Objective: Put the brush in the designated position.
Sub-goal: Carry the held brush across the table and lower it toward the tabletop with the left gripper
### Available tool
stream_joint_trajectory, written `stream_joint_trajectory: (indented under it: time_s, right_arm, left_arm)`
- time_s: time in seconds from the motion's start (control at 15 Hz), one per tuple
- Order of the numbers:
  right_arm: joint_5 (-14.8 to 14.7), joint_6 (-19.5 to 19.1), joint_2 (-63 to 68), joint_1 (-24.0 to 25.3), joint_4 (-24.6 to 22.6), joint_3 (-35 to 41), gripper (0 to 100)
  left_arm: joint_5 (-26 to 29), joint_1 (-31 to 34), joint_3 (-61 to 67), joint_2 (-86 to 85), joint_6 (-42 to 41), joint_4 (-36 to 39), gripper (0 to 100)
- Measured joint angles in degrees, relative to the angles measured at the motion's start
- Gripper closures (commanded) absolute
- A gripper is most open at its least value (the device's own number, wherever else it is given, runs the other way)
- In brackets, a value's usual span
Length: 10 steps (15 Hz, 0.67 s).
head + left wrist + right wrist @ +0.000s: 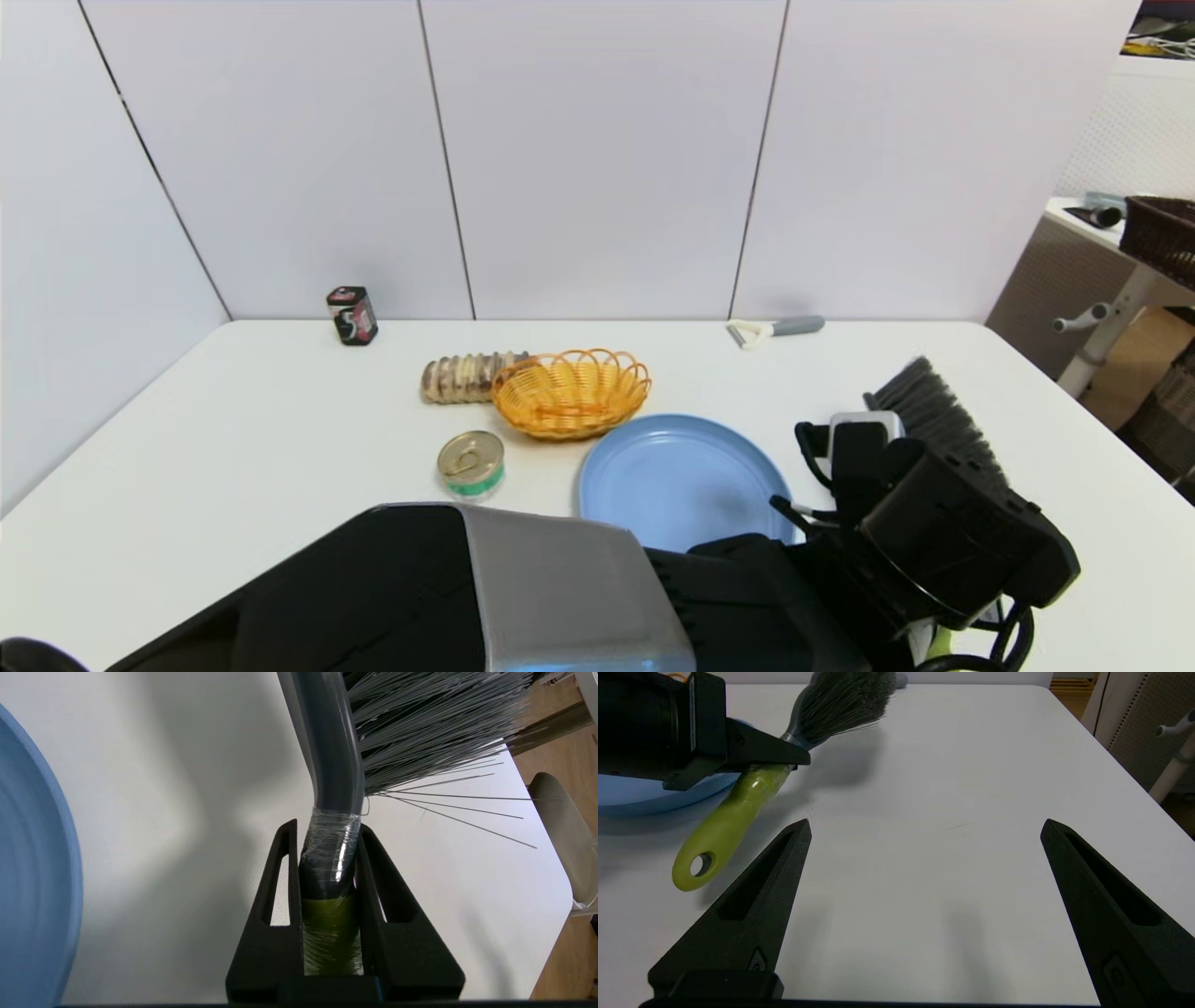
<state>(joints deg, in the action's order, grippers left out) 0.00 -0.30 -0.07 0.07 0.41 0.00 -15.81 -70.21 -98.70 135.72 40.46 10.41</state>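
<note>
The left gripper (329, 835) is clamping its 2 fingers on the brush (738, 807) where the grey neck meets the green handle, a hold close to the heavy bristle end that should be keeping it from tipping. The brush is hanging clear of the white table (280, 439), just beside the blue plate (681, 481) on its right side, with the bristles (929, 411) pointing away from the robot and the handle's looped end angling down toward it. The left arm is reaching across to the right of the plate, wrist low and tilted downward. The right gripper (924, 828) is hovering nearby over bare table, fingers spread wide and holding nothing.
</note>
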Motion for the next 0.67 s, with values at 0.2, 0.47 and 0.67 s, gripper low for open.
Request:
stream_joint_trajectory:
  time_s: [0.2, 0.47, 0.67]
  right_arm:
    - [0.0, 0.0, 0.0, 0.0, 0.0, 0.0, 0]
    - [0.0, 0.0, 0.0, 0.0, 0.0, 0.0, 0]
    - [0.0, 0.0, 0.0, 0.0, 0.0, 0.0, 0]
  left_arm:
    - [-0.4, -0.8, 0.1, 0.6, 0.1, 0.0, 100]
    - [-0.8, -1.0, 0.2, 3.0, -1.9, 0.4, 100]
    - [-0.9, -0.8, -1.5, 5.3, -2.6, 0.8, 100]
